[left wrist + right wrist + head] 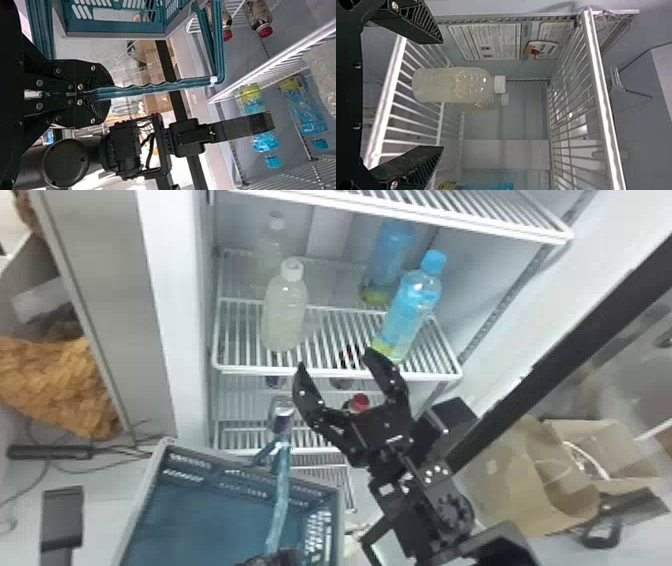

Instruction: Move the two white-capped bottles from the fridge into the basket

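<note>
Nearest, below the wire shelf (240, 368), the left pincer (277, 559) clasps the handle (281, 495) of the basket (215, 520), a grip clear in the left wrist view, then before the shelf the right pincer (334, 358) gapes wide, a white-capped bottle (284, 315) stands on the shelf, a paler shape (268, 257) behind, and the right wrist view adds wall labels (488, 41)

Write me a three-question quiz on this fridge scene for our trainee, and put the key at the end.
1. What does the left end effector grip?
a) a shelf
b) the handle of the basket
c) a paper bag

2. True or false: the right end effector is open and holds nothing.

3. Fill in: in the head view, the drink to the right of the front white-capped bottle has a ____ cap.

Key: 1 b; 2 true; 3 blue
</note>
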Controlling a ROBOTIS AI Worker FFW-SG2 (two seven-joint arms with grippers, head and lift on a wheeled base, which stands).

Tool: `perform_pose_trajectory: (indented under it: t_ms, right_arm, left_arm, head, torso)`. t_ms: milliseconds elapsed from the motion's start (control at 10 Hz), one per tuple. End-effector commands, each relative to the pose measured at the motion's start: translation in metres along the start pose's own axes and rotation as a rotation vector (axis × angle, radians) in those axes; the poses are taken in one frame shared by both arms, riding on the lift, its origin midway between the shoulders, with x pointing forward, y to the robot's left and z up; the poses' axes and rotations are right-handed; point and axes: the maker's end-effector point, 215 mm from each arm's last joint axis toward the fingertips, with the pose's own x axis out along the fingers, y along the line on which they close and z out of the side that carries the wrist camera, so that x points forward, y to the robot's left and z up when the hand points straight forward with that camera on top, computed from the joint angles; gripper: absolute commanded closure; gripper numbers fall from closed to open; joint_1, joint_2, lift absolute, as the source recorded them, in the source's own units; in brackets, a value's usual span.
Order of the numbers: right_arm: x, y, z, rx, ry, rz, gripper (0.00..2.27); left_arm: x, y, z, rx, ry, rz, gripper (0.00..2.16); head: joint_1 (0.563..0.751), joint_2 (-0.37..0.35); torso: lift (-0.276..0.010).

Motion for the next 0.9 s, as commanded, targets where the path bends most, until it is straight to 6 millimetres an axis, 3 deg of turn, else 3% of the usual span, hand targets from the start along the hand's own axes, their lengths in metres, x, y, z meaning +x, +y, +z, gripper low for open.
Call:
perform_pose_trajectory:
  t_ms: [0,300,800]
  right_arm:
    - [0.015,0.004,-0.007,-0.007,0.032,0.031,0.09]
    - [0.048,0.008,-0.014,-0.043,0.058,0.073,0.07]
    - [0.089,-0.007,-0.031,-0.061,0.063,0.119,0.07]
  left_arm:
    - [0.001,-0.001,-0.001,0.000,0.001,-0.002,1.19]
    - [0.001,-0.001,0.000,0.005,0.005,-0.002,1.19]
    - [0.003,-0.003,0.000,0.008,0.010,-0.008,1.19]
  head:
    - [0.695,-0.271]
    - [0.695,-0.229]
    - [0.695,-0.203]
  torso:
    - [0.000]
    - [0.000]
    - [0.000]
